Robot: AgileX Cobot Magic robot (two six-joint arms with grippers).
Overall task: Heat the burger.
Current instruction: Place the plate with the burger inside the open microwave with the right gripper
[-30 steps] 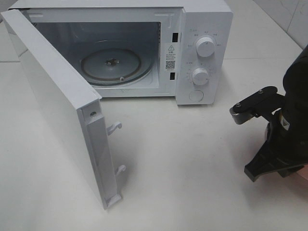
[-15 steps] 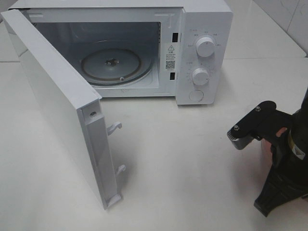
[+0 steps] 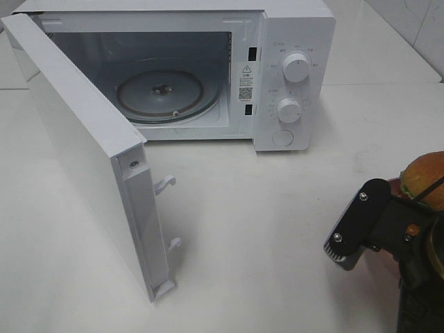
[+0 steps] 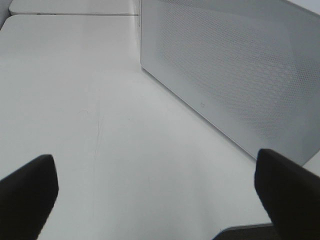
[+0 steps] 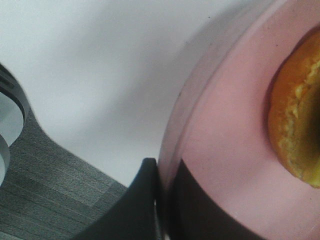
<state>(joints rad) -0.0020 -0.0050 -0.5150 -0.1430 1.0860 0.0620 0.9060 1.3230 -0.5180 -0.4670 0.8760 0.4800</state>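
White tabletop, smooth and faintly glossy, fills the high view. On it stands a boxy white microwave (image 3: pixel 295 76) with its door (image 3: pixel 76 139) swung wide, showing a round glass turntable (image 3: pixel 159 94) in the cavity. The burger (image 3: pixel 424 179) sits at the right edge of the table, well apart from the oven and half hidden behind the black right arm (image 3: pixel 361 225). Its bun is a shiny brown dome with a green frill beneath. Carried from there, the load could clip the oven's front lip if it comes in low.

From the left wrist, the left gripper (image 4: pixel 155 195) hangs with its dark fingers spread wide and nothing between them. It faces the door's flat, finely perforated outer panel, and a careless swing could nudge that door into the loading path.

At the right wrist, the right gripper (image 5: pixel 161 200) is pinched onto the rim of a pink plate (image 5: pixel 220 125), slick and slightly see-through, with the burger's bumpy orange-brown underside resting on it. Such a thin edge grip on a smooth plate looks prone to sagging. A tilt would likely let the stacked burger slide off or come apart. Whether the plate is off the table cannot be told.
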